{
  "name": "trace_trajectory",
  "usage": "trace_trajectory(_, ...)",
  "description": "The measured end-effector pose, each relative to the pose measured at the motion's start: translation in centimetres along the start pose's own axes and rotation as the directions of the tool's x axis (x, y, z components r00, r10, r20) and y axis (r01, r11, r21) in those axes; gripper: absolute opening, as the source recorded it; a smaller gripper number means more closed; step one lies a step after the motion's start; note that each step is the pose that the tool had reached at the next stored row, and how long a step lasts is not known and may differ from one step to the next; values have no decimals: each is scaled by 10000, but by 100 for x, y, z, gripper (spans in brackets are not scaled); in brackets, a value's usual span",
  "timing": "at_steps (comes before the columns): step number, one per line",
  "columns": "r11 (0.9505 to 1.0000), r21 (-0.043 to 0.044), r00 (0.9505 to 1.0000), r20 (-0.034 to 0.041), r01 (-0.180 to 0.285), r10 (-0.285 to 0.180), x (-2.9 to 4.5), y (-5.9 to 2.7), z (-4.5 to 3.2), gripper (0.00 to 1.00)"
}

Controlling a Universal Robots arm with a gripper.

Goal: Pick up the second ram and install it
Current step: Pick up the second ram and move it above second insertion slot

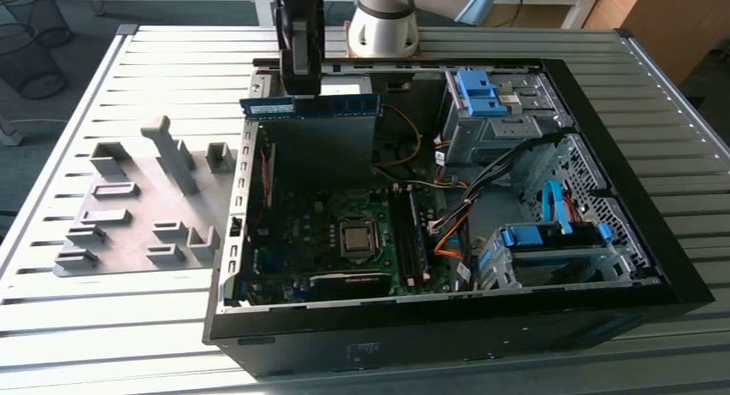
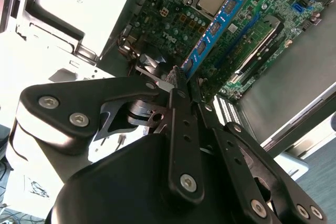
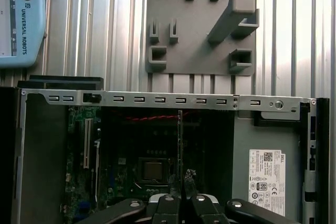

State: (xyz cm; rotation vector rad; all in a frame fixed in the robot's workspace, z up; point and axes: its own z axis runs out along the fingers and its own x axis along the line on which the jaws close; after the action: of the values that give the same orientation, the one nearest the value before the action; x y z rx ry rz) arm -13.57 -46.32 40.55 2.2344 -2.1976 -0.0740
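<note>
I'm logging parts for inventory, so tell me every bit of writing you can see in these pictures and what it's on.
None quoted.
White sticker on the grey metal box: print and codes too small to read.
Pale label on the second ram: too small to read.
Pale blue pendant: vertical maker's lettering, left unquoted.

Open computer case [image 1: 456, 327], grey holder tray [image 1: 128, 241]

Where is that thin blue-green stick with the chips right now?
In the exterior view, the thin blue-green circuit-board stick is clamped in the black tool, up in the air over the open black computer case, near its upper-left corner in that view.
</note>
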Motion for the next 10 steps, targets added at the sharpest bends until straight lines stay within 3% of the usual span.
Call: trace_trajectory(10,10000,0,10000,0,0,0,1,-39,-1,14)
